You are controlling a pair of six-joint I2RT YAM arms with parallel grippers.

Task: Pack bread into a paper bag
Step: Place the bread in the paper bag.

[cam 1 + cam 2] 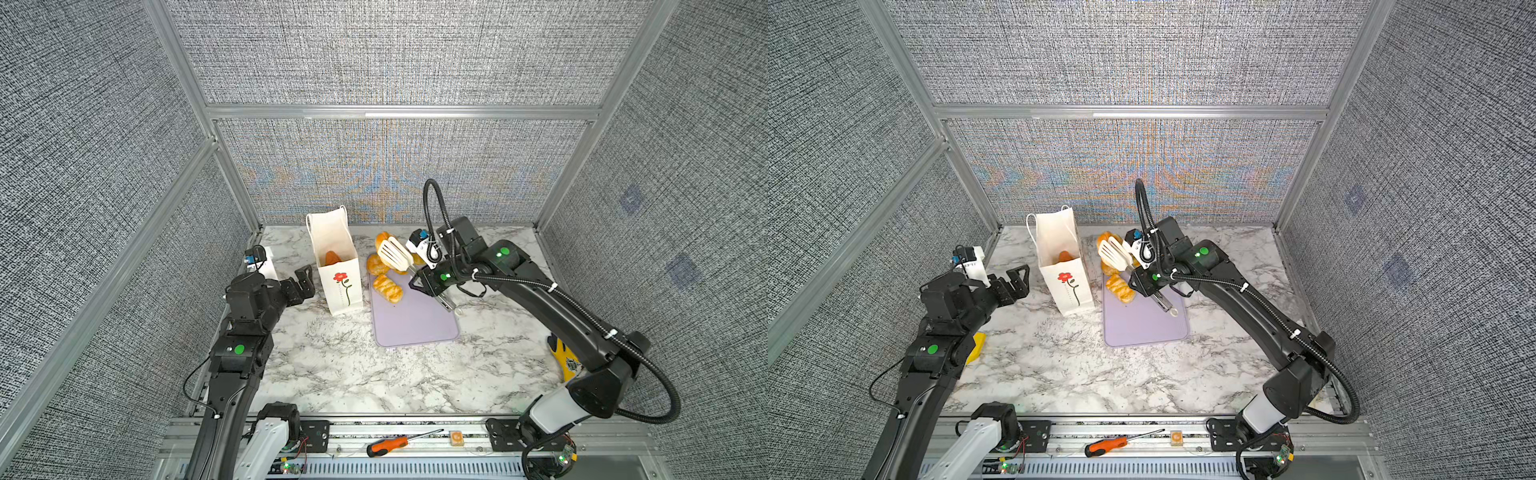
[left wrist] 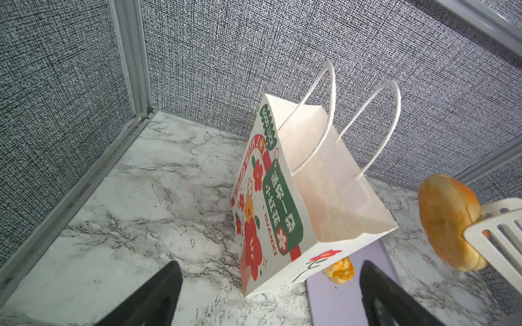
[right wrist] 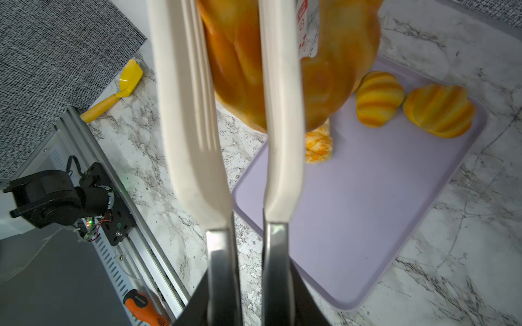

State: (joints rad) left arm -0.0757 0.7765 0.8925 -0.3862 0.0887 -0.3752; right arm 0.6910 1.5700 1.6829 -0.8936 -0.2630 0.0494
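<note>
The white flowered paper bag (image 1: 340, 270) (image 2: 324, 197) stands upright with its mouth open, and an orange-brown piece of bread (image 1: 331, 258) lies inside. My left gripper (image 1: 305, 280) (image 2: 269, 282) hangs open just left of the bag, holding nothing. My right gripper (image 1: 417, 279) (image 3: 250, 304) is shut on the steel handles of white tongs (image 1: 395, 254) (image 3: 186, 113). The tong blades pinch a golden bread (image 2: 449, 223) (image 3: 237, 56) in the air right of the bag. More striped bread (image 1: 387, 288) (image 3: 378, 97) (image 3: 439, 111) lies on the lilac tray (image 1: 415, 324).
The marble table is walled by grey panels at the back and on both sides. A yellow spatula (image 1: 978, 345) (image 3: 113, 93) lies near the left arm. A yellow object (image 1: 565, 359) sits under the right arm. An orange screwdriver (image 1: 390, 444) rests on the front rail.
</note>
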